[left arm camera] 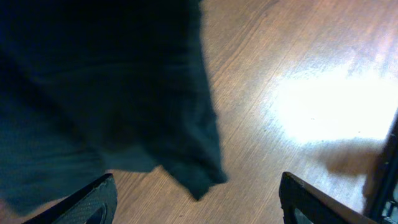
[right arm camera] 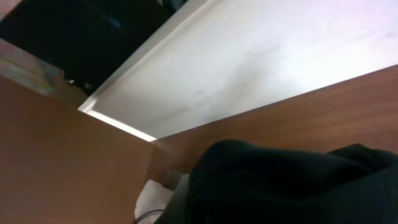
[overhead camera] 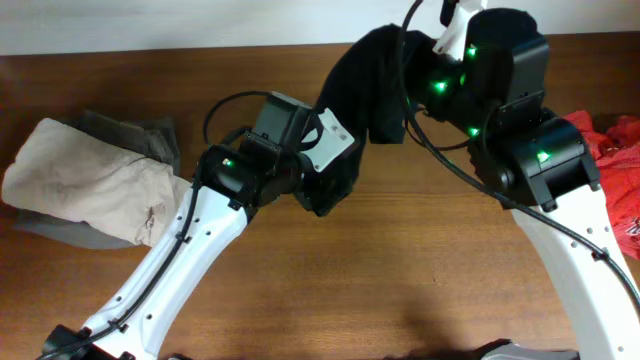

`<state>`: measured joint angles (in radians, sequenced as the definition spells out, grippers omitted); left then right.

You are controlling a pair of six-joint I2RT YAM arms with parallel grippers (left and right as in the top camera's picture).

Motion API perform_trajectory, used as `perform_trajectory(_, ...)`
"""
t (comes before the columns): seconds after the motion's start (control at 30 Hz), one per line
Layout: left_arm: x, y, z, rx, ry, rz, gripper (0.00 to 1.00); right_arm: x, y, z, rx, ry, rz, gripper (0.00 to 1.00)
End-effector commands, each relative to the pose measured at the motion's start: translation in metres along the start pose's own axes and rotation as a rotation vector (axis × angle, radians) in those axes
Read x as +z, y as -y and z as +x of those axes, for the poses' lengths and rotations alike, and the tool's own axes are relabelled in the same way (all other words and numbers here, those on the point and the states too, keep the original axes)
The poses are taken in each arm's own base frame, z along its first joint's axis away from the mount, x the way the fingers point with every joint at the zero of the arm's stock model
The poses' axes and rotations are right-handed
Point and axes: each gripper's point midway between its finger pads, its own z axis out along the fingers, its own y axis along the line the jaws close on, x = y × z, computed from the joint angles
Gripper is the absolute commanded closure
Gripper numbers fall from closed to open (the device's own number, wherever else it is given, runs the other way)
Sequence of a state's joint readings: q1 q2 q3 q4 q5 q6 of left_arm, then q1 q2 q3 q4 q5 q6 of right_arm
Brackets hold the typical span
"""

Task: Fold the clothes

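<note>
Black garment [overhead camera: 372,75] hangs over table [overhead camera: 400,260]; left gripper [left arm camera: 198,186] fingers apart, cloth beside them; right gripper shut.

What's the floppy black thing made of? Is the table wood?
The black thing looks like soft, matte cloth: it droops, folds and has no shine. The table looks like smooth brown wood, or a wood-look top: grain lines show and light glares off it. Which one, I cannot tell.
</note>
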<state>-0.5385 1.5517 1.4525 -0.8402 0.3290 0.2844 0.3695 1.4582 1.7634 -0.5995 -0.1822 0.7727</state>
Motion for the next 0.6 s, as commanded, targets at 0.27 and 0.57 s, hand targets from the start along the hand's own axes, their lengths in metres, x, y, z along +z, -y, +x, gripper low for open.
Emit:
perform_trajectory(0.27, -0.003, 0.004, -0.023, 0.020, 0.087, 0.027, 0.16, -0.006, -0.029, 0.007, 0.005, -0.002, -0.082, 0.96)
perform_trajectory(0.57, -0.003, 0.003, -0.027, 0.026, 0.103, 0.023, 0.16, -0.006, -0.036, 0.011, 0.000, -0.010, -0.099, 0.96)
